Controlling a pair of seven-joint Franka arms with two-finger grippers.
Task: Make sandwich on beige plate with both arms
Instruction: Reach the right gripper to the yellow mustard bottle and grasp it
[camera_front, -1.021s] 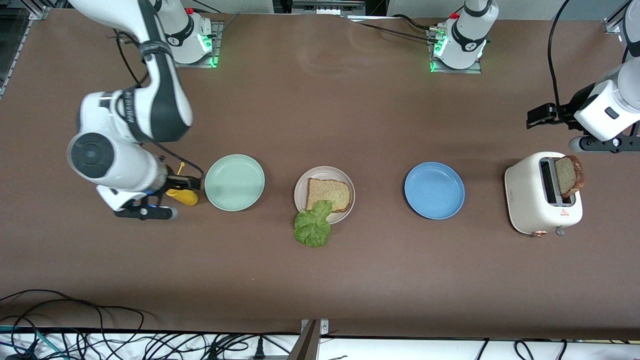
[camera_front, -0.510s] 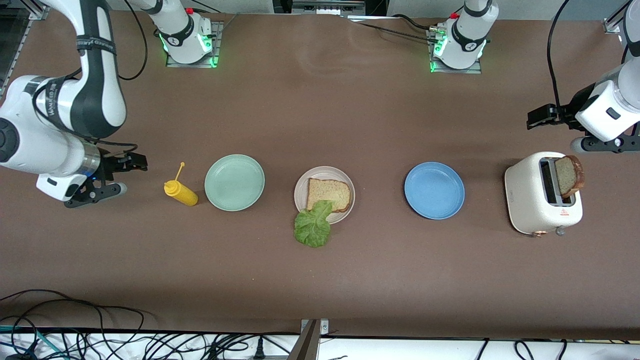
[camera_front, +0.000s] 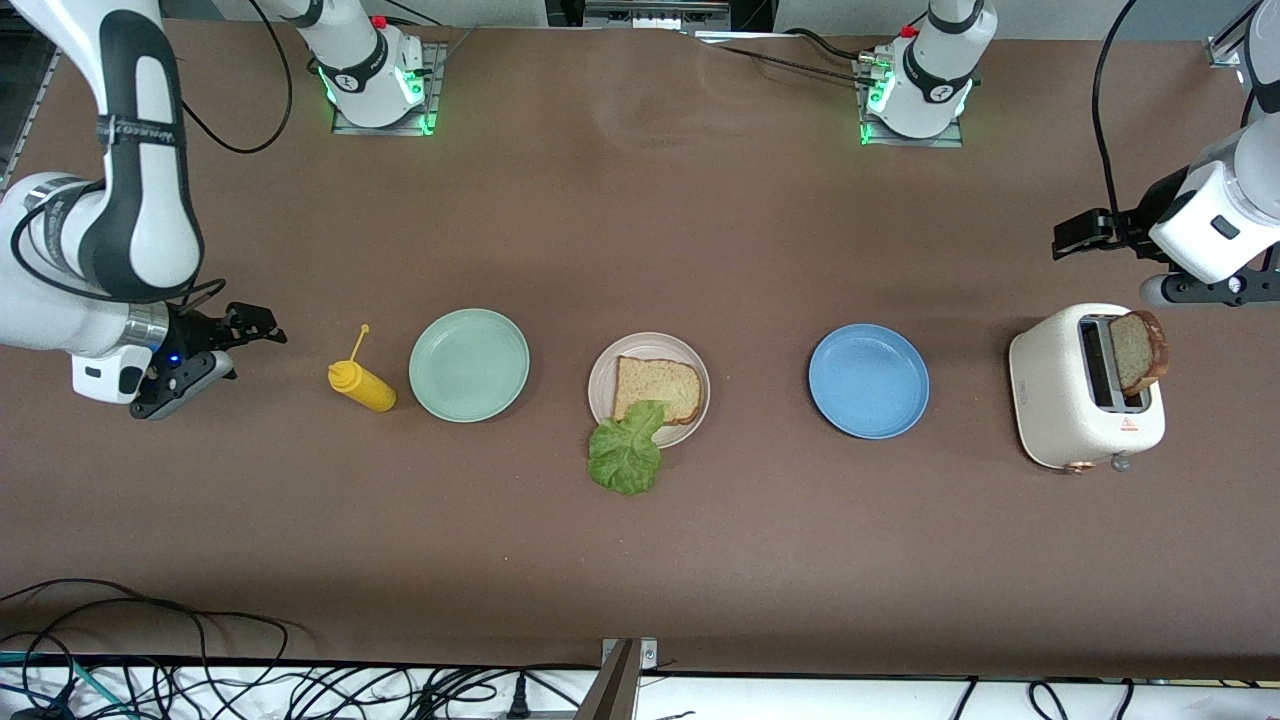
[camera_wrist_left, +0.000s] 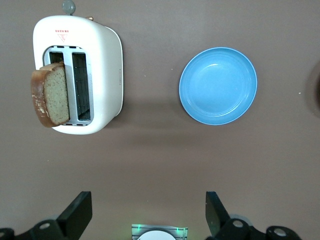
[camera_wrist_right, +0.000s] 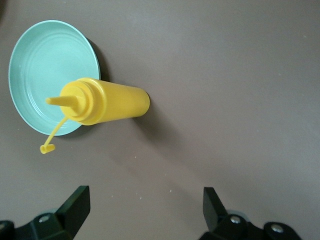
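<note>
- Beige plate (camera_front: 600, 372): stood mid-desk, between the mint-green plate (camera_front: 469, 364) and the blue plate (camera_front: 868, 380). One bread slice (camera_front: 656, 388) lay flat on it.
- Lettuce leaf (camera_front: 626, 452): lay partly over the slice's edge nearer the front camera, spilling across the beige plate's rim onto the desk (camera_front: 640, 230); not yet squarely on the bread.
- Second bread slice (camera_front: 1140, 350): stood on edge in a slot of the white toaster (camera_front: 1075, 395), at the left arm's end of the desk, leaning outward, crust uppermost. Its flat faces ran along the slot, so its long axis pointed up out of the toaster.
- Left tool (camera_front: 1075, 235): hung well above the desk beside the toaster, on the side farther from the front camera. Fingers (camera_wrist_left: 80, 212) spread wide, holding nothing.
- Right tool (camera_front: 255, 328): hung over the desk at the right arm's end, near the yellow squeeze bottle (camera_front: 365, 385), fingers (camera_wrist_right: 75, 202) parted and empty. This arm was moving.
- Governing relation: the toaster slice sat close by the left tool and well apart from the right tool. By judgement the left arm was the one placed to lift it and carry it toward the beige plate, which lay past the blue plate toward the right arm's end.
- Handling note, judged: a pinch across the slice's flat faces from above would suit; the leaf probably needs centring before the top slice goes on.
</note>
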